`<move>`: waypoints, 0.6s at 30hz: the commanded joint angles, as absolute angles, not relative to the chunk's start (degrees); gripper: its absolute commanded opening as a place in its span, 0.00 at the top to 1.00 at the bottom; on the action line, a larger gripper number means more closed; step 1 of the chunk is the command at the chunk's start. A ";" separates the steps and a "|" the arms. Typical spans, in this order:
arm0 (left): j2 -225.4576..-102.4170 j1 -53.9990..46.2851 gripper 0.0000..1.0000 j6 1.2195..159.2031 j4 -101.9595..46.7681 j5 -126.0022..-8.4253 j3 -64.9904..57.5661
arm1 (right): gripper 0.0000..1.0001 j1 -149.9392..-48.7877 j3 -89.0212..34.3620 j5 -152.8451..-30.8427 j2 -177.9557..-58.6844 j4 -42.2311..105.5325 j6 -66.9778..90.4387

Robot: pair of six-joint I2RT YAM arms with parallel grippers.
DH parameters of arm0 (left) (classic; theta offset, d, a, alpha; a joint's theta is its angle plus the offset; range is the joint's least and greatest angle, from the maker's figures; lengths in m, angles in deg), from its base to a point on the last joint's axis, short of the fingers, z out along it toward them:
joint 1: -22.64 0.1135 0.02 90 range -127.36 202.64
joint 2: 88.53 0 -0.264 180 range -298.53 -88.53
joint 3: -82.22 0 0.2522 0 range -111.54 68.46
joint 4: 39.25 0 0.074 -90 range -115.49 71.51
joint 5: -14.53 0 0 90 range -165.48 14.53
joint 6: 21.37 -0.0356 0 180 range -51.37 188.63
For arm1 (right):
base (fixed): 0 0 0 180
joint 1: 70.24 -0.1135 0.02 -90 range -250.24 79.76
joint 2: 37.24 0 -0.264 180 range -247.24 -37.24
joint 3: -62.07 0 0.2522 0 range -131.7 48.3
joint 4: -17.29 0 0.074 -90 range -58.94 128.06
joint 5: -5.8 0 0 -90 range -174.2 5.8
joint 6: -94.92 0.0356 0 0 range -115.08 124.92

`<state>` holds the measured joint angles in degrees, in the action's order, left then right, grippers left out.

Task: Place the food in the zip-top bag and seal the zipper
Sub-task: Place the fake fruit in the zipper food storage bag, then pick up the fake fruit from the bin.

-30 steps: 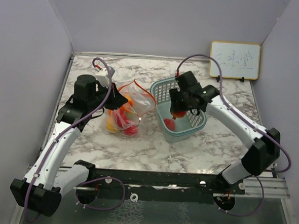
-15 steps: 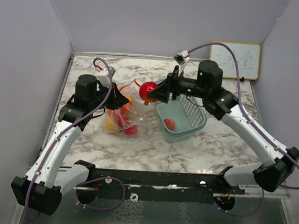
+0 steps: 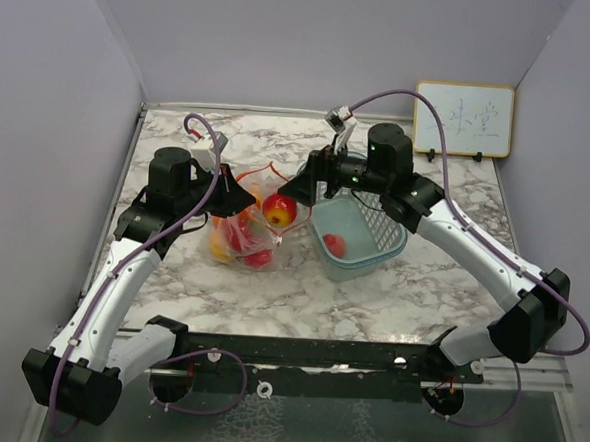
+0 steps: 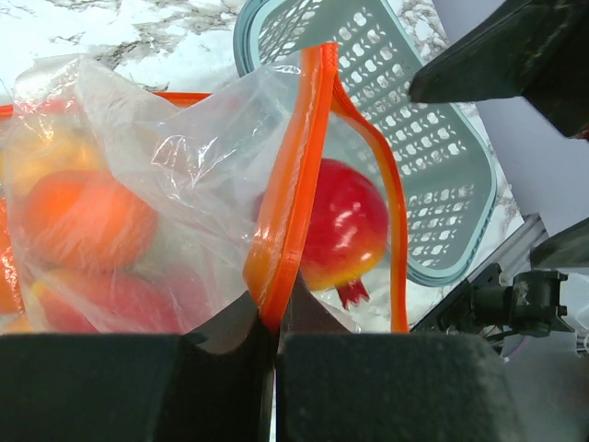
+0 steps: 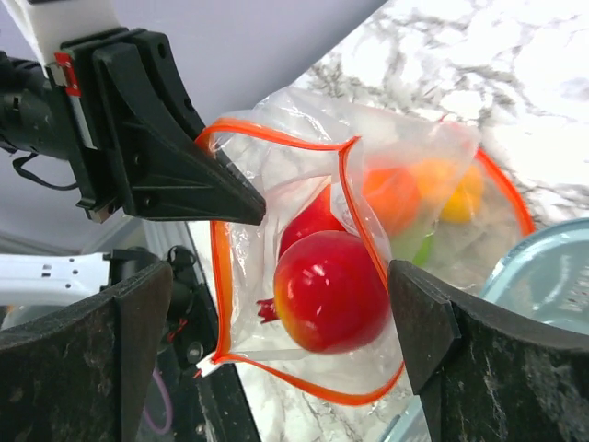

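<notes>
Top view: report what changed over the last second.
The right gripper lifted a red fruit out of the teal basket, carried it left over the zip-top bag and opened, dropping it inside. Unchanged: the left gripper stays shut on the zipper, holding the mouth open; one other fruit remains in the basket.

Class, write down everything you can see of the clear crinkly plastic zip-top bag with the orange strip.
The clear, crinkly soft-plastic bag lies on the marble table, its mouth gaping open. An orange zipper strip rims the mouth, unsealed. The left gripper pinches one strip edge, holding it up. Inside show orange, yellow and red toy fruits; a glossy red fruit sits in the mouth.
</notes>
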<state>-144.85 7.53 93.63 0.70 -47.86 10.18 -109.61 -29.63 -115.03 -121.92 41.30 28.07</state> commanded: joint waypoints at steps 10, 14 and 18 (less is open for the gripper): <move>-143.85 7.77 1.00 93.58 1.19 -46.48 6.03 | 0.01 -109.87 -29.51 -76.49 -113.23 68.41 25.62; -143.78 7.69 1.00 93.02 1.80 -46.97 4.67 | 0.04 -109.87 -24.65 -73.63 -114.52 74.44 26.77; -143.86 7.65 1.00 93.06 1.08 -46.75 5.73 | 0.06 -109.88 -20.70 -73.86 -117.23 75.47 28.48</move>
<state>-144.76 7.53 93.56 2.10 -47.64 6.35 -109.61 -24.45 -78.66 -114.43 68.38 26.39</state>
